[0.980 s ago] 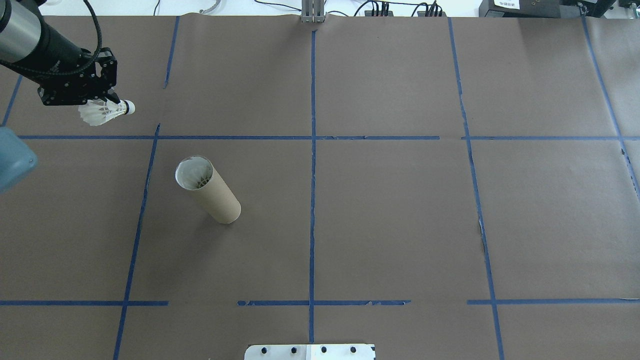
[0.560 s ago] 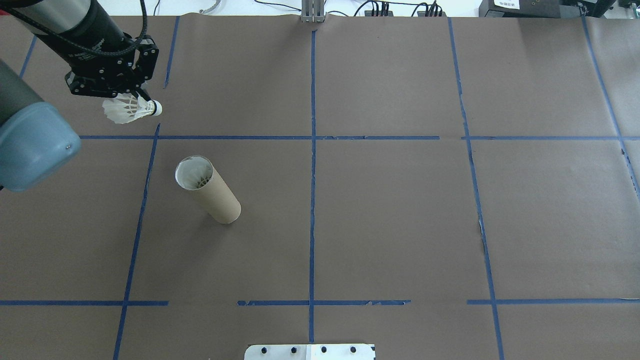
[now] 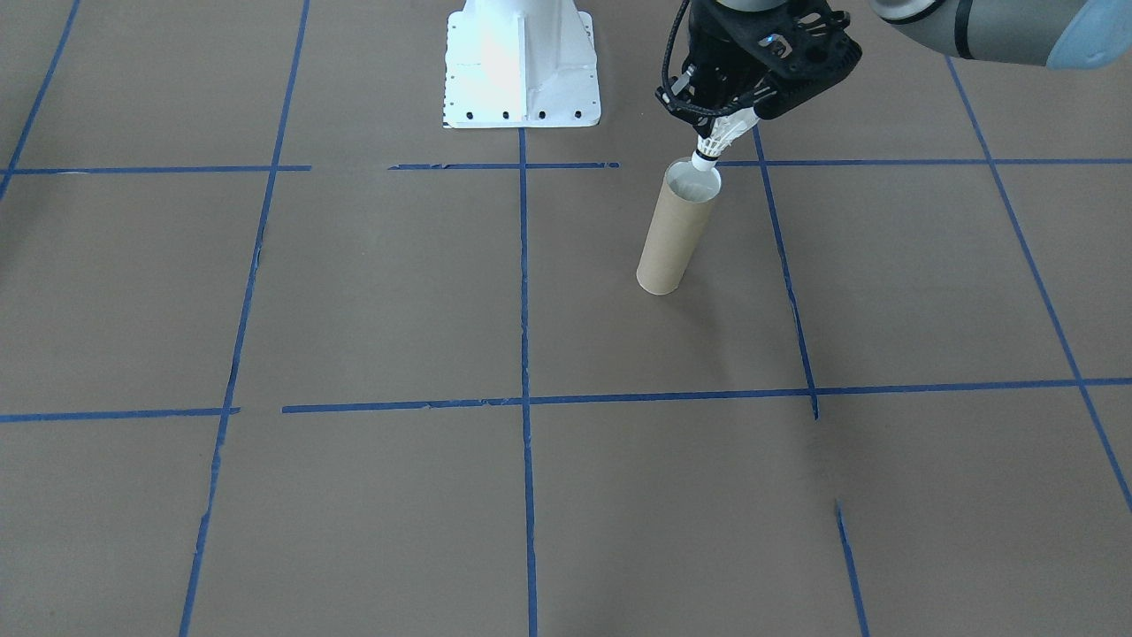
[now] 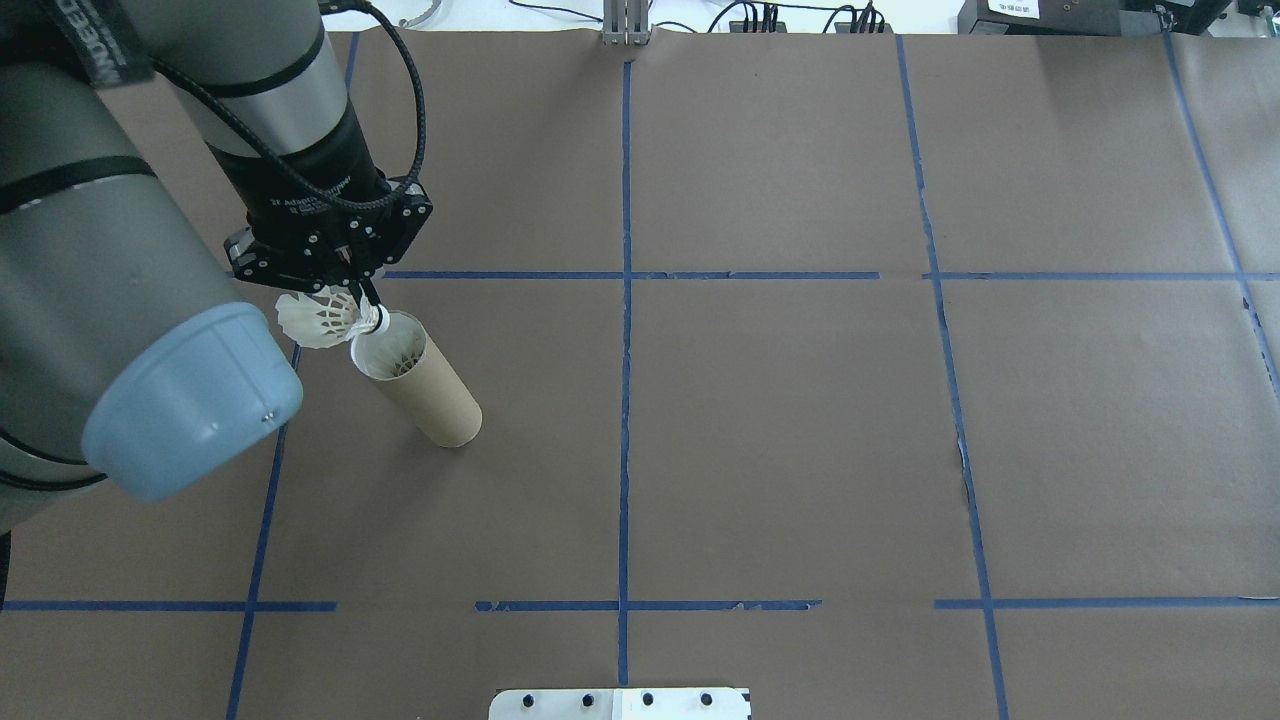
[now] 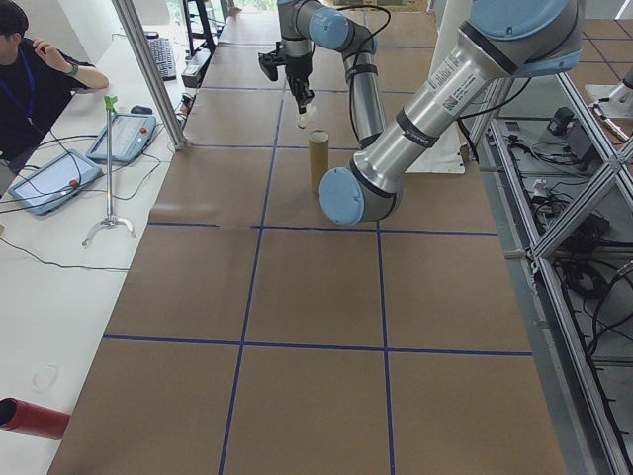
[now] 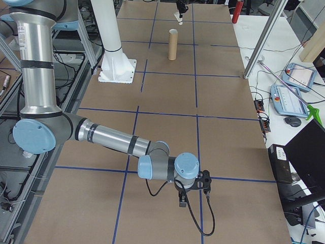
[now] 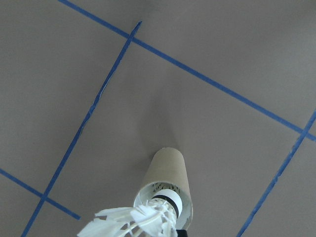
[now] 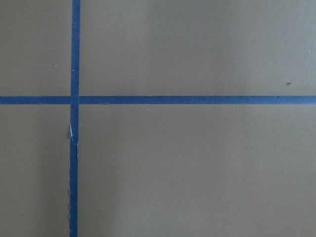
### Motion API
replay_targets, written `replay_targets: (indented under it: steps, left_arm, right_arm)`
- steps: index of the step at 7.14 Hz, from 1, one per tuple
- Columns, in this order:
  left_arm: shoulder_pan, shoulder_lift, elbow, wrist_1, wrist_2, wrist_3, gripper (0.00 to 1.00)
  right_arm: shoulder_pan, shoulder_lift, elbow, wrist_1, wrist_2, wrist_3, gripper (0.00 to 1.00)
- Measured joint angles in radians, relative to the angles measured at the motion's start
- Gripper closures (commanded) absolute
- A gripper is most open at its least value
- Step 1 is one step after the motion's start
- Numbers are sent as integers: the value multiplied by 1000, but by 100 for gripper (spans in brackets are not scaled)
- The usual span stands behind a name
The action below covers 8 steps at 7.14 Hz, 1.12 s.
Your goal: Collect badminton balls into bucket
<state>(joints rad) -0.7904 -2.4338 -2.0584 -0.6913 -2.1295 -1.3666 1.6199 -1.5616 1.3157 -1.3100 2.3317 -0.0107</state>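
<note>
My left gripper point(image 4: 350, 292) is shut on a white feather shuttlecock point(image 4: 322, 318), gripping it by the feathers. The shuttlecock is tilted, and its black-banded cork tip point(image 3: 703, 162) sits just at the open mouth of the tan cardboard tube point(image 4: 432, 395). The tube point(image 3: 674, 234) stands upright on the brown paper. In the left wrist view the cork point(image 7: 168, 199) hangs right over the tube's rim point(image 7: 165, 170), and more feathers show inside the tube. My right gripper point(image 6: 185, 199) shows only in the exterior right view, high over the table far from the tube; I cannot tell its state.
Blue tape lines divide the brown paper into squares. The white pedestal base point(image 3: 520, 66) stands at the robot's edge of the table. A person point(image 5: 30, 79) sits beyond the far side, beside tablets point(image 5: 54, 181); a red cylinder point(image 5: 30, 418) is at the other end of the desk.
My left arm has carried the shuttlecock from the far left corner toward the robot and rightward, until its cork reached the tube's mouth. The tube has not moved.
</note>
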Motion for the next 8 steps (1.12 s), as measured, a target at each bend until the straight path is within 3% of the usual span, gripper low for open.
replay_targets:
  steps: [2,8]
  left_arm:
    - [32,-1,14,19,14,0,100]
    - [13,6,69,15,42,1,100]
  right_arm:
    - [0,0,0,0,0,0,0]
    - [0,0,-1,0,0,0,0]
